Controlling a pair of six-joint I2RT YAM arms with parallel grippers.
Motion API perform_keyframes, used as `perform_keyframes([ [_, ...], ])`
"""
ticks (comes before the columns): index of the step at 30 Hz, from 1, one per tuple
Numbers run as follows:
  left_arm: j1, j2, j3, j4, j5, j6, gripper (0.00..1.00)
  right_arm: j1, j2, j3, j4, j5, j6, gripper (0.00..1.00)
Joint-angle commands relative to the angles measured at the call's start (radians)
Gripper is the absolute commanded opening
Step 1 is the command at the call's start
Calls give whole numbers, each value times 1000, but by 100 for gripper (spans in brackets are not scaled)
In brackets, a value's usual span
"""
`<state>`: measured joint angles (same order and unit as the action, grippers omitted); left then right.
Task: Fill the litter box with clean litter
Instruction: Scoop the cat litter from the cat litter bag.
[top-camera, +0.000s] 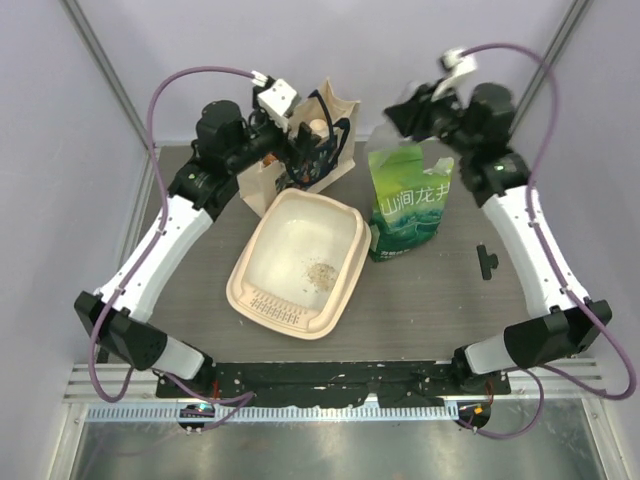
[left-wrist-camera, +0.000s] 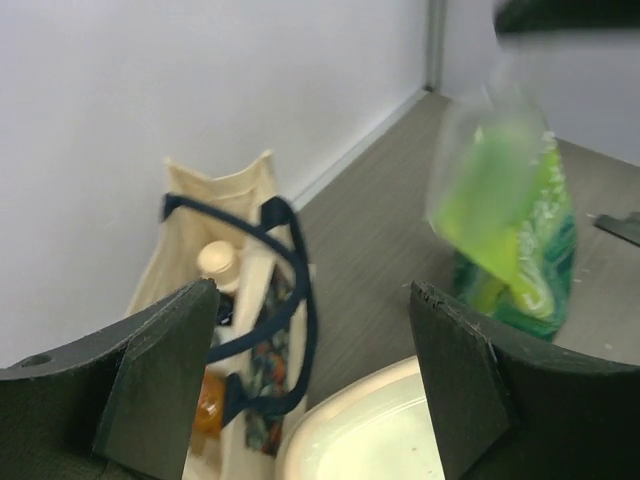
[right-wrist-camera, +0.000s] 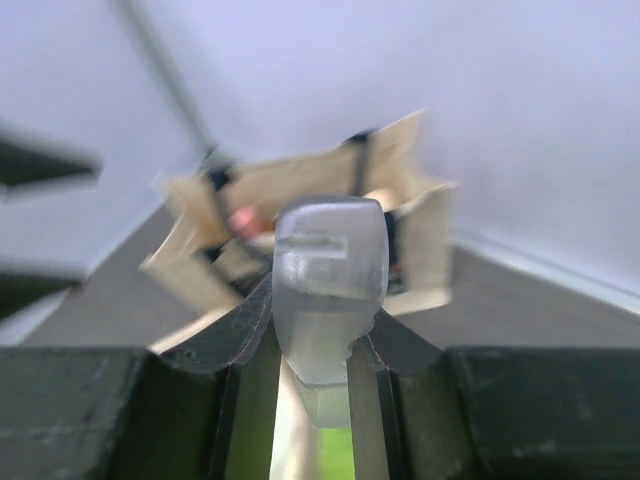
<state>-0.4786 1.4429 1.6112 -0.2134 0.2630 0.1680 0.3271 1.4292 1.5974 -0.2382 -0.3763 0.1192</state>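
Litter box (top-camera: 285, 240) lies below the spread left fingers (left-wrist-camera: 155, 385), apart from them.

Litter box (top-camera: 285, 245): cream rectangular tray with rounded corners, lying flat and skewed mid-table, ribbed slotted strip at its near end, floor mostly bare but for a small speckled patch of clean litter (top-camera: 320, 273) right of centre.

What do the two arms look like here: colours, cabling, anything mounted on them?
Both the left arm and right arm have white link covers between black joints. A purple cable loops along each, and a white camera housing sits at each wrist. The jaws are dark, flat-faced blocks.
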Motion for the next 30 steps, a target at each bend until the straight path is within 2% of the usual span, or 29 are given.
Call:
perform_keyframes([
  [1, -96, 82, 90, 26, 162, -41, 81, -268, -36, 116, 82, -2, 169, 1],
  [7, -215, 319, 268, 5, 167, -67, 80, -586, -35, 92, 94, -105, 212, 1],
  [12, -247, 531, 476, -41, 151, -79, 79, -683, 5, 91, 79, -217, 137, 1],
  [15, -255, 588, 547, -64, 131, -81, 78, -697, 33, 114, 56, -289, 129, 1],
  [18, -258, 614, 552, -81, 124, -67, 74, -692, 45, 105, 45, -371, 142, 1],
  [21, -258, 617, 538, -109, 168, -68, 63, -688, 65, 104, 7, -392, 110, 1],
  [24, -259, 616, 527, -147, 255, -61, 37, -681, 85, 121, -36, -408, 73, 1],
  [25, -261, 614, 527, -158, 278, -58, 19, -677, 89, 118, -38, -409, 63, 1],
  [27, -270, 610, 526, -182, 304, -50, 5, -665, 100, 119, -58, -400, 31, 1],
  [28, -273, 603, 523, -185, 315, -51, 0, -651, 105, 130, -70, -401, 17, 1],
  [30, -281, 591, 510, -185, 329, -50, 0, -636, 125, 150, -123, -411, -15, 1],
])
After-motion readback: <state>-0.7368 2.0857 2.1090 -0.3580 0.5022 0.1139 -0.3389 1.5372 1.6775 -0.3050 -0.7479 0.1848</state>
